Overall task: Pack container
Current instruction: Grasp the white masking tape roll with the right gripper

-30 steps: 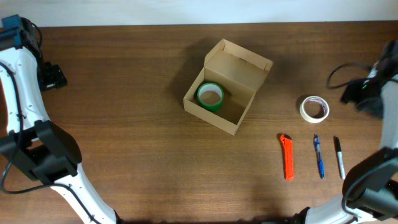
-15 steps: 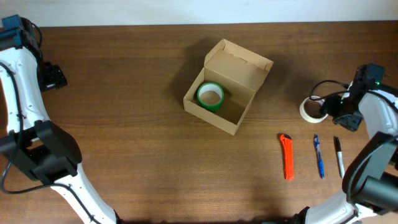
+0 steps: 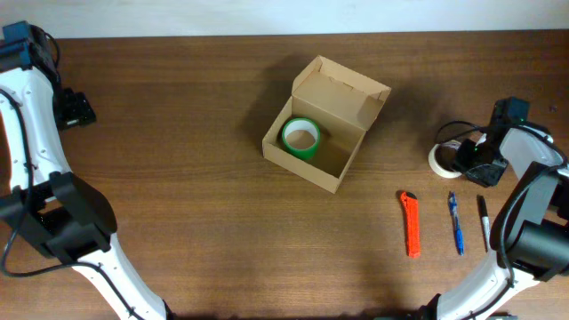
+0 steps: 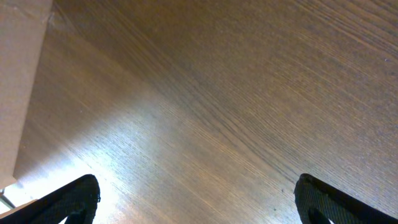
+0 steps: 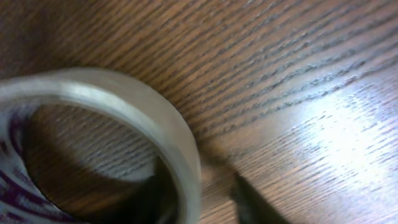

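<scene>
The right gripper [image 5: 200, 200] sets its jaws, unclenched, astride the wall of a white tape roll [image 3: 436, 160] on the counter [image 3: 178, 187]. The left gripper [image 4: 198, 199] has jaws released over bare wood. The container [image 3: 342, 98] sits mid-counter, lid up, a green tape roll [image 3: 300, 148] inside.

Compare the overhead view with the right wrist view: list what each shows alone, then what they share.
Overhead only: the open container with a green tape roll inside, and the orange knife, blue pen and black marker lying in a row. Right wrist only: purple print inside the ring, and the right fingers set either side of its wall. Both: the white tape roll on the wooden table.
</scene>
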